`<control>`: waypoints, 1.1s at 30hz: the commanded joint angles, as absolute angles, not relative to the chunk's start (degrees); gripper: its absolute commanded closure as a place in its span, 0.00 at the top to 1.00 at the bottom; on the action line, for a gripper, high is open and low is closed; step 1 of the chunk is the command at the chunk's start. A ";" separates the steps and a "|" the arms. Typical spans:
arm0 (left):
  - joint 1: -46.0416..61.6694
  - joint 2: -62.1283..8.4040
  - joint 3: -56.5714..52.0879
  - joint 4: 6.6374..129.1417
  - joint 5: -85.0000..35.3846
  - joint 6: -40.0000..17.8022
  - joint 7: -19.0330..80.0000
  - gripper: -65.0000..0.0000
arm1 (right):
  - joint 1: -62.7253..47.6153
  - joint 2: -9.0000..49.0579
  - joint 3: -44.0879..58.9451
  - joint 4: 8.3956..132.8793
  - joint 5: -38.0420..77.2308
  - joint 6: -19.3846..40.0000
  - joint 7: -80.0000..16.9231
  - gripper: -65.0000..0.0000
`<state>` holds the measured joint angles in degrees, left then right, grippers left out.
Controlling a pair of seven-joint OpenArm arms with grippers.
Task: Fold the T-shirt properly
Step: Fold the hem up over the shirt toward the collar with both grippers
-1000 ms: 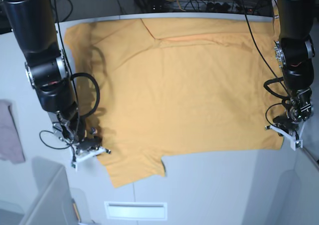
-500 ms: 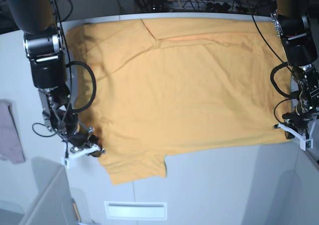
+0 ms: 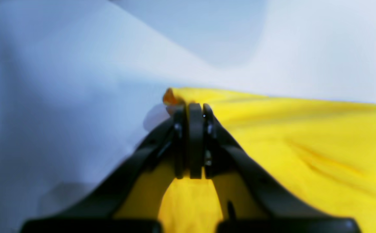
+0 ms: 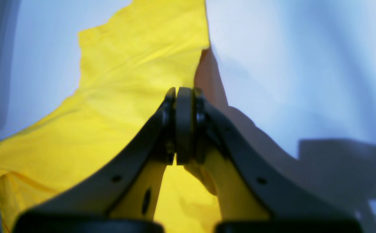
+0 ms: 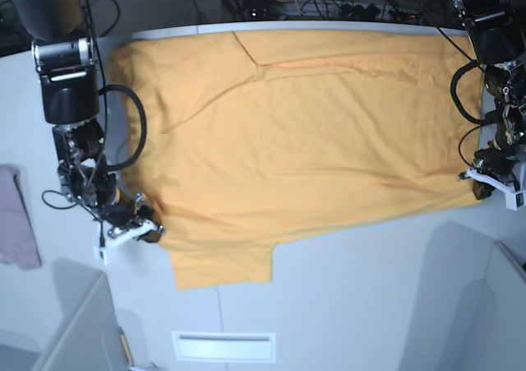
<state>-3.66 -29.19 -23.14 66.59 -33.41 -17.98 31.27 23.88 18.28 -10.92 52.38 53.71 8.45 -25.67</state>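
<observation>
Although a fold was already visible, the T-shirt (image 5: 288,141) was spread flat across the table (image 5: 370,305), its near edge pinched at opposite corners by the clamped left claw (image 5: 491,178) and right claw (image 5: 141,229); more folding remained.

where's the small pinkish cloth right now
In the base view the pinkish-grey cloth lies at the far left edge of the table, apart from the T-shirt, just left of the right gripper.
</observation>
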 commanded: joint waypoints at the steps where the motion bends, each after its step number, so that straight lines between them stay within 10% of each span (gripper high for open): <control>1: -3.74 -31.52 -23.69 68.53 -34.95 -18.07 29.93 0.00 | 24.66 19.21 -9.80 54.37 54.46 9.19 -25.19 0.00; 33: 15.34 -33.45 -29.93 83.12 -39.69 -23.43 30.02 0.00 | 7.16 24.57 -2.51 76.88 54.46 9.10 -32.13 0.00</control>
